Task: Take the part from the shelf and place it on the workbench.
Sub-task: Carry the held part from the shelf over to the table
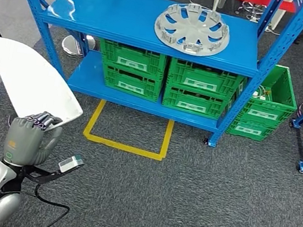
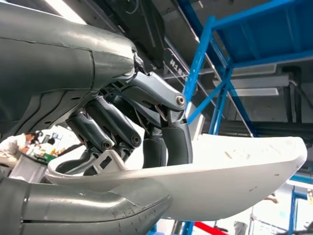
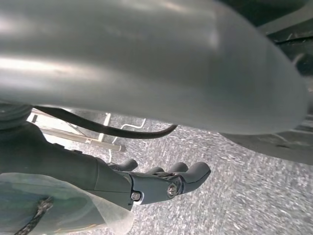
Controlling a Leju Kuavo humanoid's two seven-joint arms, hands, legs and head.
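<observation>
On my left wrist feed I can see a small white marking on a dark beam above the fingers; it is too blurred to read. The white labels on the green plastic crates point(image 1: 164, 80) under the shelf are too small for me to read, and the small tag-like device point(image 1: 71, 164) on the black bracket at my left wrist shows no legible text.

The part I'm carrying is a smooth white, curved, teardrop-shaped plastic panel point(image 1: 29, 79), broad and rounded at one end, tapering to a point at the other, with a slightly raised rim and a few small dark scuffs on its edge in the wrist view. It is in my left hand point(image 1: 30, 136), held out over the grey carpet to the left of the blue metal shelf rack point(image 1: 126, 18), well clear of it. The dark fingers point(image 2: 177, 142) are curled down over the panel's upper face and the thick grey thumb point(image 2: 92, 208) presses from underneath, so the rounded end is clamped firmly.

My right hand point(image 3: 162, 183) hangs over the carpet with its fingers extended and nearly straight, holding nothing.

A silver spoked wheel cover point(image 1: 192, 28) lies flat on the rack's top shelf, and a yellow taped rectangle point(image 1: 130, 136) marks the floor in front of the rack.
</observation>
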